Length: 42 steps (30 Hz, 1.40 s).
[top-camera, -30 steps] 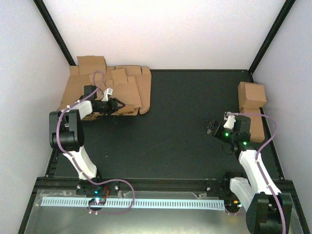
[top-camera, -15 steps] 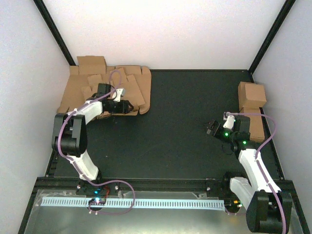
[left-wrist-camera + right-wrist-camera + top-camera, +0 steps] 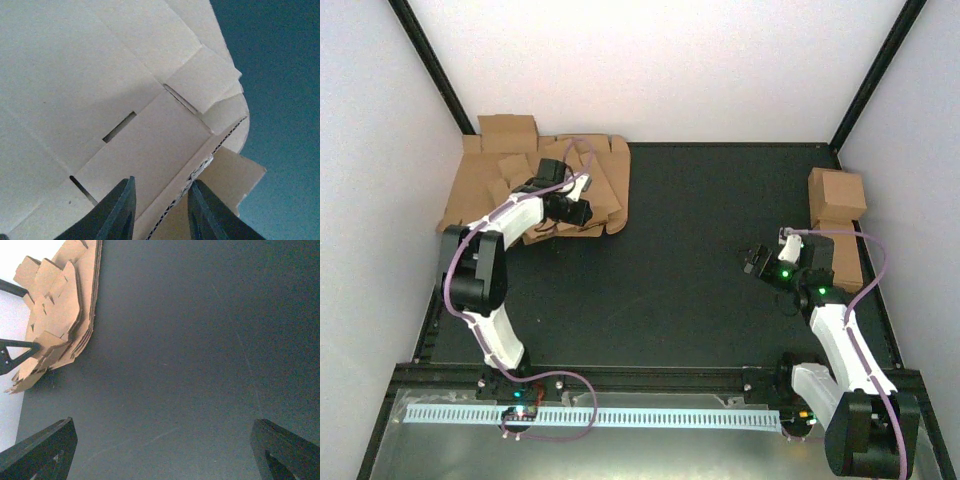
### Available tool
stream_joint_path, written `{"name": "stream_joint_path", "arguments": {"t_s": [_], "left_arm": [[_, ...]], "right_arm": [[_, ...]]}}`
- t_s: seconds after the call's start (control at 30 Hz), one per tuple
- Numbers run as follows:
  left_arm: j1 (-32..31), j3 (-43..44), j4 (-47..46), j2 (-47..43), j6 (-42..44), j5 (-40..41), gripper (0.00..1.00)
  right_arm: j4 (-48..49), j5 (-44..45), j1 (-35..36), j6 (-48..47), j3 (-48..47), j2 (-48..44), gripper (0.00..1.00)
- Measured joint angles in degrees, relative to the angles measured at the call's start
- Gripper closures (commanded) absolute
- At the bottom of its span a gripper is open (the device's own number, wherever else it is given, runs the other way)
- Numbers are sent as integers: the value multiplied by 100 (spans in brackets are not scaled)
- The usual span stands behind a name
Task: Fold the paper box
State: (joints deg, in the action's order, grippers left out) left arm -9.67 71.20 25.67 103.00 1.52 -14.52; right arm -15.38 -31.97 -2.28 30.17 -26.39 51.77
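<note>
Paper box tops the stack: left gripper sits narrow astride its corrugated edge (grip unclear), likely to lift it; right gripper hangs wide, empty.

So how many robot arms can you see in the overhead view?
2. The left arm reaches over the stack of flat cardboard blanks at the far left; the right arm is at the near right, over the table. None looks hidden.

Even bright light; left wrist view seemingly washed-out.
</note>
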Motion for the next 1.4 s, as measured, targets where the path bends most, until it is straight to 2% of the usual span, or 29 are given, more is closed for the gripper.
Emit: {"name": "stream_joint_path", "arguments": {"t_s": [0.13,0.23,0.4,0.6,0.83,1.03,1.4], "left_arm": [[-129,236,258,127,157,7,71],[-219,511,446,262,280,7,77],[-354,831,756,463,431,26,80],[-501,1115,1093,518,496,216,95],[-579,2330,1685,492,557,461,96],[-619,2881,2094,125,601,909,96],[-717,3112,2225,-1123,645,1563,95]], "right_arm": [[-2,-9,0,0,0,4,2],[0,-9,0,0,0,4,2],[0,-13,0,0,0,26,2],[0,-13,0,0,0,68,2],[-2,-13,0,0,-7,68,2],[-4,-13,0,2,-7,68,2],[-20,-17,0,-2,-125,68,2]]}}
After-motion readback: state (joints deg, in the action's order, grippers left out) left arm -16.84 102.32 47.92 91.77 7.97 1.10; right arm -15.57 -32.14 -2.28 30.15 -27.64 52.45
